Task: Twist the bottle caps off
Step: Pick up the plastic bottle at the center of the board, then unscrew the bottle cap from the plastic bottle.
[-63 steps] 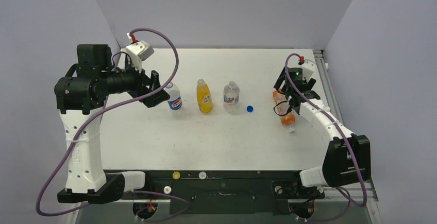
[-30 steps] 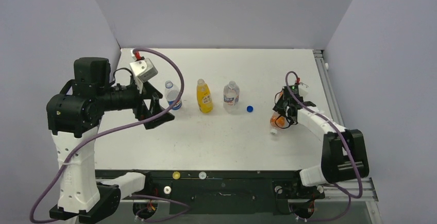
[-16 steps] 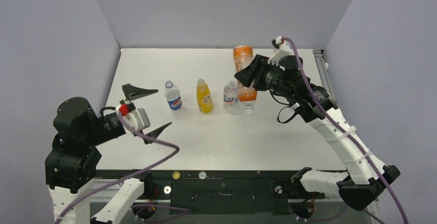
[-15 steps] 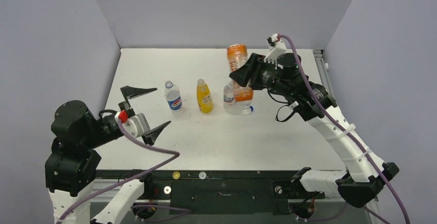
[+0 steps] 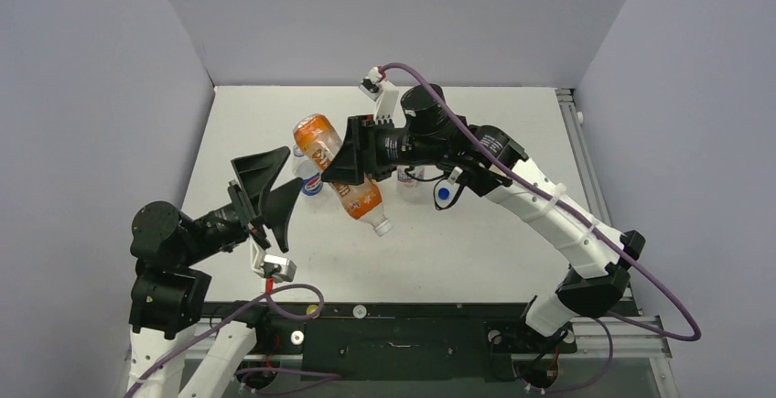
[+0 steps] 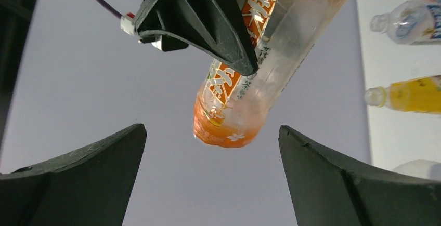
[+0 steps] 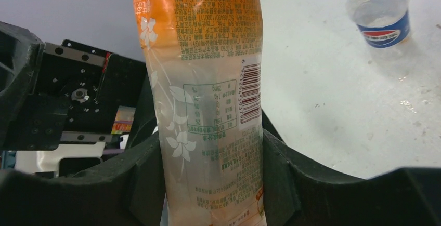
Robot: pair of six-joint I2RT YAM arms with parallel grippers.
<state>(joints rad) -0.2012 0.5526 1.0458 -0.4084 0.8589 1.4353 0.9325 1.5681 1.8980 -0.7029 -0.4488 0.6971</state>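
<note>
Right hand [image 5: 346, 162] is clamped round the middle of the orange bottle [image 5: 361, 201] and holds it tilted in the air, well above the table [image 5: 476, 261]. Its white cap [image 5: 382, 228] is on. Left hand [image 5: 268, 195] is spread wide with nothing in it. It sits just beside the orange bottle on the fat base side, so the cap end points away from it.

The Pepsi bottle [image 7: 382, 18] stands on the table under and beside the orange bottle with its neck open. A loose blue cap [image 5: 443, 194] lies on the table past the orange bottle's cap end, under the right arm. The yellow bottle [image 6: 411, 93] stands beyond the orange bottle; can't tell if it is capped.

Risks, my read:
- The left hand is on the wrong end. Swinging round to the cap this close to the right arm could knock the arms together.
- The grip is on a smooth label, so twisting the cap may spin or slide the whole orange bottle instead.
- If it slips it drops onto the standing bottles below.
- With the bottle tilted, drink may pour out once the cap loosens.
</note>
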